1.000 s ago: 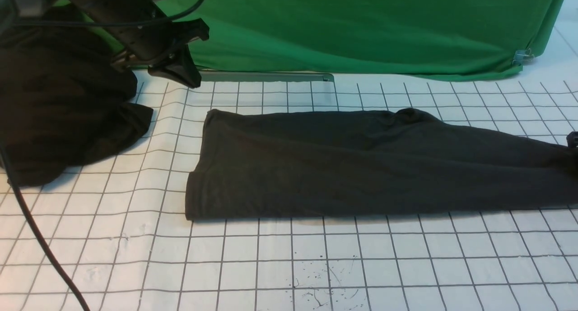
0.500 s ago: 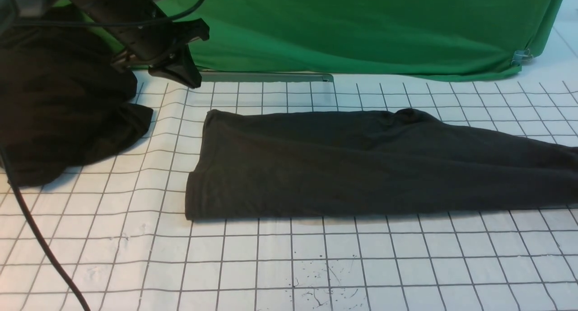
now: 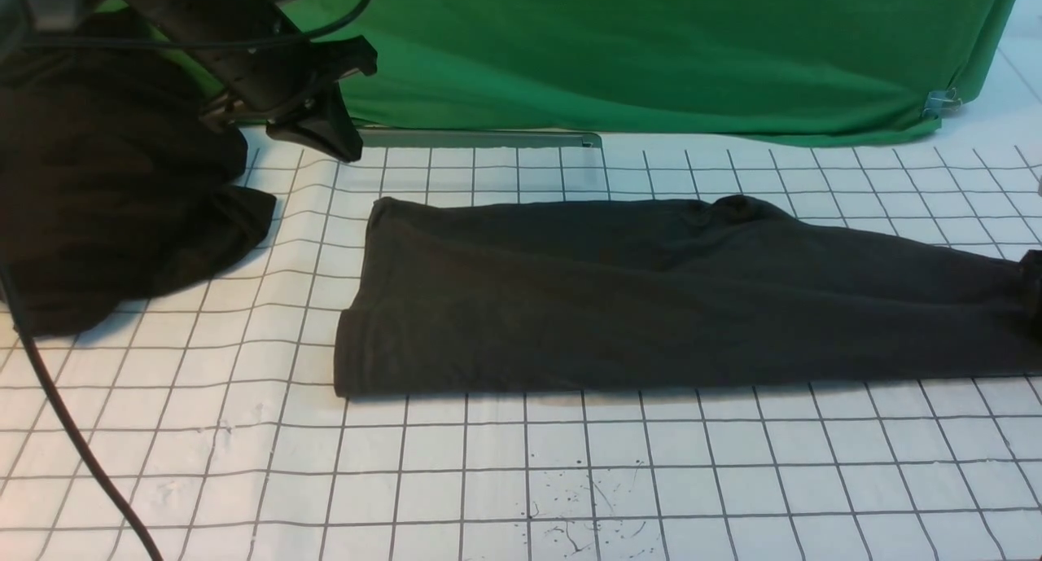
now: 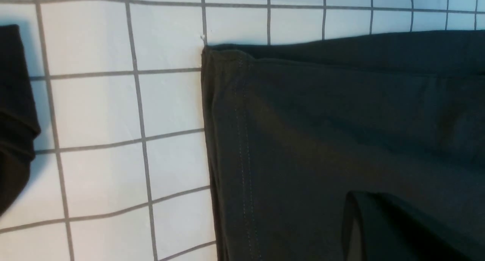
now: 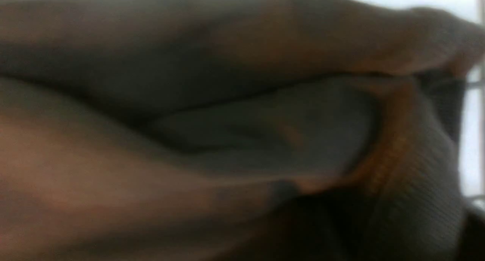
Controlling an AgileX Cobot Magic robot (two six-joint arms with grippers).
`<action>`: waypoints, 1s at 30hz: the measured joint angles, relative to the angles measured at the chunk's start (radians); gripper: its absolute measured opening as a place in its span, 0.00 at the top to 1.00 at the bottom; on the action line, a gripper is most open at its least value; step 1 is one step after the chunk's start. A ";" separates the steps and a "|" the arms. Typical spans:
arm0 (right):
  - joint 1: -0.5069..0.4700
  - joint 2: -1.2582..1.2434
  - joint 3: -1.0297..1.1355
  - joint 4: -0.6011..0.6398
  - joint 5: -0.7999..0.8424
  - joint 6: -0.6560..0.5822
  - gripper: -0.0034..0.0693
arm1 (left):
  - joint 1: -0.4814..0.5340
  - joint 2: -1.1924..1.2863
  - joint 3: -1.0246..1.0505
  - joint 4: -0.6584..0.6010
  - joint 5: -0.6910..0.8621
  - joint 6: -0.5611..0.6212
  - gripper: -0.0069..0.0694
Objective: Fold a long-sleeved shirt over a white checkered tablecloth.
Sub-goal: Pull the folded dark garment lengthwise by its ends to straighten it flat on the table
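Observation:
The long-sleeved shirt (image 3: 651,300) lies as a long dark charcoal strip, folded lengthwise, across the white checkered tablecloth (image 3: 488,463). My left gripper (image 3: 338,129) hangs shut above the cloth, beyond the shirt's left end and clear of it. The left wrist view looks down on the shirt's stitched hem corner (image 4: 235,102) and the tablecloth (image 4: 94,102). Only a dark tip of my right gripper (image 3: 1032,269) shows, at the frame's right edge on the shirt's right end. The right wrist view is filled by blurred shirt fabric (image 5: 227,121) pressed close; its jaws cannot be made out.
A blacker shapeless heap of fabric (image 3: 106,203) sits at the left, behind the left arm. A green backdrop (image 3: 651,48) closes the far side, with a metal bar (image 3: 480,139) at its foot. A black cable (image 3: 65,431) crosses the near left corner.
The right gripper's tip left the right edge half a second ago and is back now, a little lower on the shirt's end. The left arm and the shirt's body have not moved.

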 joint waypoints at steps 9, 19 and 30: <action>0.011 0.003 -0.024 -0.007 0.032 -0.024 0.92 | -0.025 -0.069 0.111 -0.107 0.004 0.007 0.91; 0.010 -0.004 -0.024 -0.009 0.040 -0.028 0.92 | -0.199 -0.028 0.365 -0.039 -0.138 0.032 0.91; 0.002 -0.104 -0.029 -0.010 0.066 -0.031 0.93 | -0.206 0.034 0.378 -0.070 -0.117 0.030 0.91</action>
